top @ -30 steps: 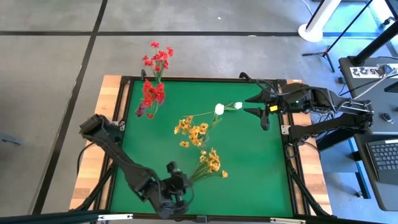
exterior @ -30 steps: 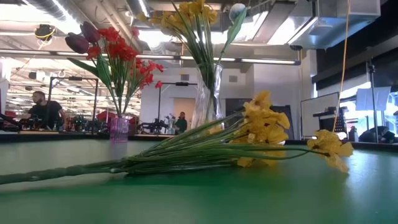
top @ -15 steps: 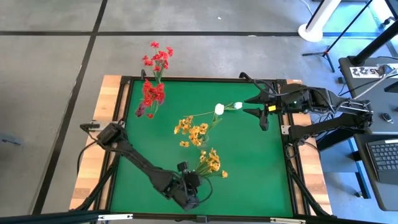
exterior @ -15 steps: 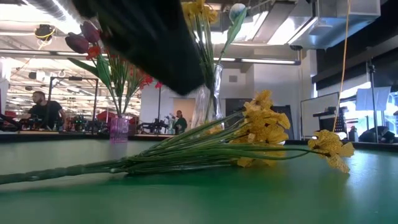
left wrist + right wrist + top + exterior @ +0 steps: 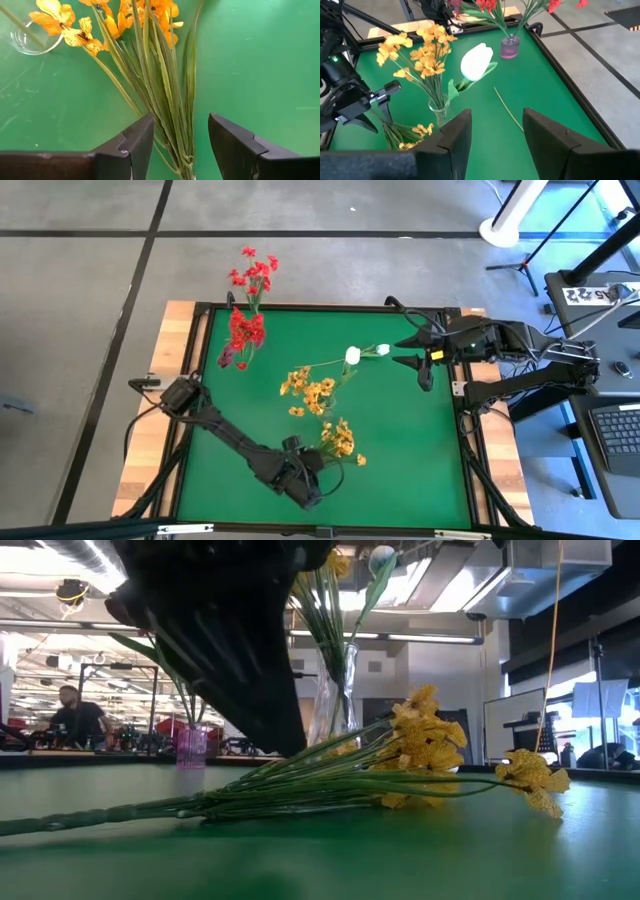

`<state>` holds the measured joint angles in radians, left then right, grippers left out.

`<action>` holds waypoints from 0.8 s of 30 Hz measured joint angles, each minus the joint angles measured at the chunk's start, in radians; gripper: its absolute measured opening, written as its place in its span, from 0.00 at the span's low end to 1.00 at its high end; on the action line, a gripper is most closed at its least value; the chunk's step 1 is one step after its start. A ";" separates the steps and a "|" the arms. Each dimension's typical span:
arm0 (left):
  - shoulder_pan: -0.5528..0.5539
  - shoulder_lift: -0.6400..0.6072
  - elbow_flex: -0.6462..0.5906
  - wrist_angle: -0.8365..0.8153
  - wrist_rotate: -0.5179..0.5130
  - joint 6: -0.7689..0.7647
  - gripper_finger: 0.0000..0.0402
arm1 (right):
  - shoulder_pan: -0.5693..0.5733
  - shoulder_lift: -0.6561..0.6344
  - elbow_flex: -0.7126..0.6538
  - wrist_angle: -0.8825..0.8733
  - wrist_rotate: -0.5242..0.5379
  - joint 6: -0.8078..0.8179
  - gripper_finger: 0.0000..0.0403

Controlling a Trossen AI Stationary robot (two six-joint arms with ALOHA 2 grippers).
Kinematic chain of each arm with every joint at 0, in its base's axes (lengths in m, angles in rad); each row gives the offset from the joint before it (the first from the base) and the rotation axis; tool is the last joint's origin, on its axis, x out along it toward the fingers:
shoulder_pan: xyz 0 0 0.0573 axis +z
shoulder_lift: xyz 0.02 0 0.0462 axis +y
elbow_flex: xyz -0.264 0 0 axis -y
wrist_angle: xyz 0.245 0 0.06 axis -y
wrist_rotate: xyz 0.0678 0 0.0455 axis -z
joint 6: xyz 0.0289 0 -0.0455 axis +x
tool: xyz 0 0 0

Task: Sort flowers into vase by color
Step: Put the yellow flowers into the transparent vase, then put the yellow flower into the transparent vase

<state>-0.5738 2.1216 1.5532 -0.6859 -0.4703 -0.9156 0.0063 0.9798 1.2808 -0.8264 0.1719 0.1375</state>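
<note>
A yellow-orange bunch of flowers point(image 5: 341, 442) lies flat on the green mat, its stems point(image 5: 172, 125) pointing toward the near edge. My left gripper point(image 5: 180, 137) hangs open over those stems, one finger on either side, touching nothing that I can see. It shows as a dark mass point(image 5: 230, 650) in the low view. A clear vase point(image 5: 440, 112) at mid-table holds yellow flowers and a white bloom point(image 5: 476, 61). A small pink vase point(image 5: 510, 47) at the far left holds red flowers point(image 5: 247, 330). My right gripper point(image 5: 421, 356) waits open at the far right.
A thin loose stem point(image 5: 508, 108) lies on the mat between the clear vase and the far edge. A black frame point(image 5: 200, 380) borders the mat. People work at benches point(image 5: 70, 720) in the room beyond the table.
My left gripper has come almost straight down over the stem end of the lying yellow bunch; in the low view it has dropped in from above. The bunch has not moved.
</note>
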 joint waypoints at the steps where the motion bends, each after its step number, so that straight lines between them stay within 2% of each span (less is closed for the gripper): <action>1: 0.006 0.001 0.000 0.000 0.010 0.000 0.45 | 0.000 0.000 0.000 -0.005 0.000 0.000 0.43; 9: 0.050 0.080 0.004 0.027 0.086 0.000 0.45 | 0.000 0.000 0.000 -0.016 0.000 -0.005 0.43; 15: 0.056 0.101 0.006 0.021 0.082 -0.025 0.42 | 0.000 0.000 0.000 -0.032 -0.002 -0.006 0.43; 17: 0.053 0.094 0.005 0.022 0.072 -0.034 0.36 | 0.000 0.000 0.000 -0.034 -0.002 -0.006 0.43; 20: 0.048 0.078 0.002 0.016 0.062 -0.057 0.21 | 0.000 0.000 0.000 -0.038 -0.006 -0.002 0.43; 22: 0.040 0.061 -0.001 0.006 0.051 -0.071 0.08 | 0.000 -0.005 0.000 -0.033 -0.057 0.012 0.43; 24: 0.021 0.036 -0.003 -0.001 0.017 -0.076 0.04 | 0.000 -0.015 0.008 -0.024 -0.128 0.013 0.43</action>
<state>-0.5529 2.1575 1.5501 -0.6864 -0.4536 -0.9913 0.0063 0.9650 1.2892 -0.8502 0.0442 0.1509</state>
